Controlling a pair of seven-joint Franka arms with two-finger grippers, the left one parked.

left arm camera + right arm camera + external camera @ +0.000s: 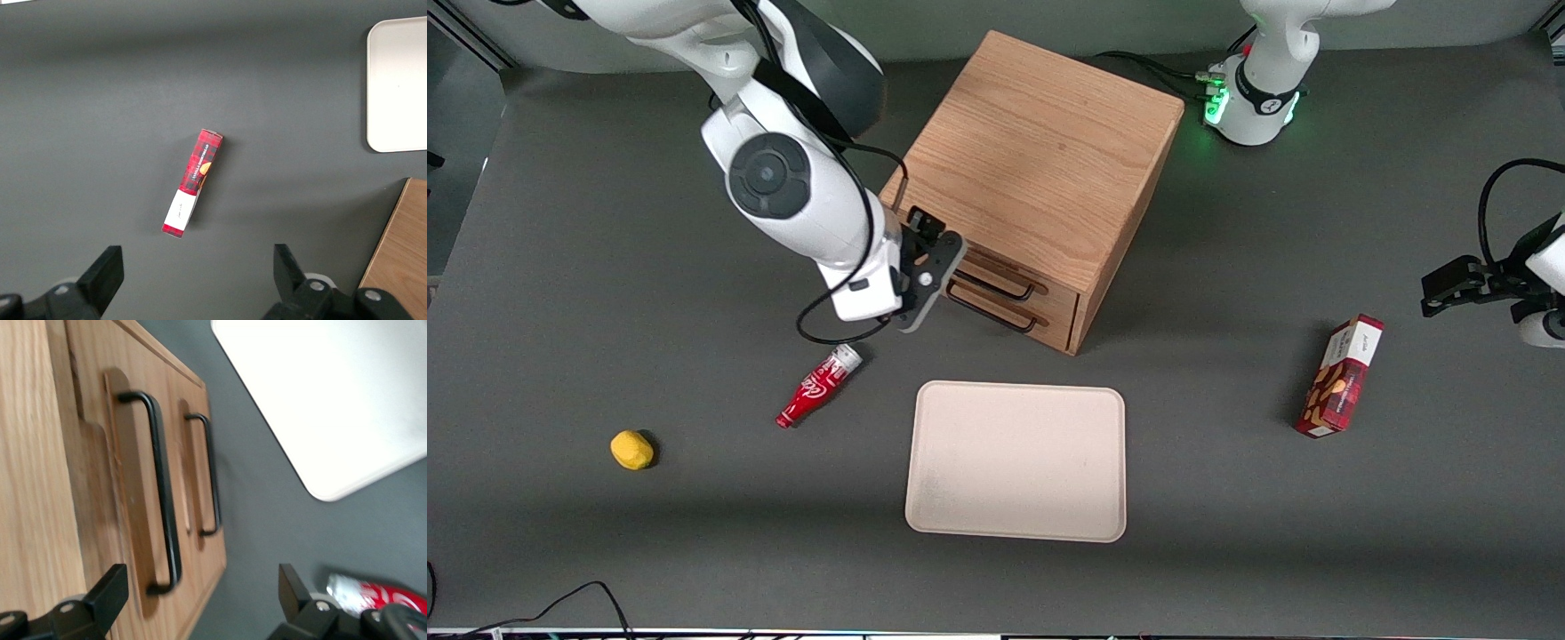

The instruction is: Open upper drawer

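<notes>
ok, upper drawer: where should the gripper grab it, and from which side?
Grip the upper drawer's black wire handle near mid-span, coming straight at the drawer front. The bar stands off a recess, so probably one finger fits above it and one below. The gripper, open, is just in front of the cabinet, near the handle's end toward the working arm.

1. A dark grey matte tabletop [605,267] fills nearly the whole scene, evenly lit from above.
2. A softer, darker band of shadow [694,524] runs along the edge nearest the front camera.
3. A light-oak cube cabinet [1040,151] stands toward the farthest edge, turned at an angle and casting a shadow on the mat.
4. Past that farthest edge there's a paler grey-green surface [960,20].
5. A metal frame rail [467,36] crosses the farthest corner at the working arm's end.
6. A black cable [560,604] loops over the nearest corner at that same end.
</notes>
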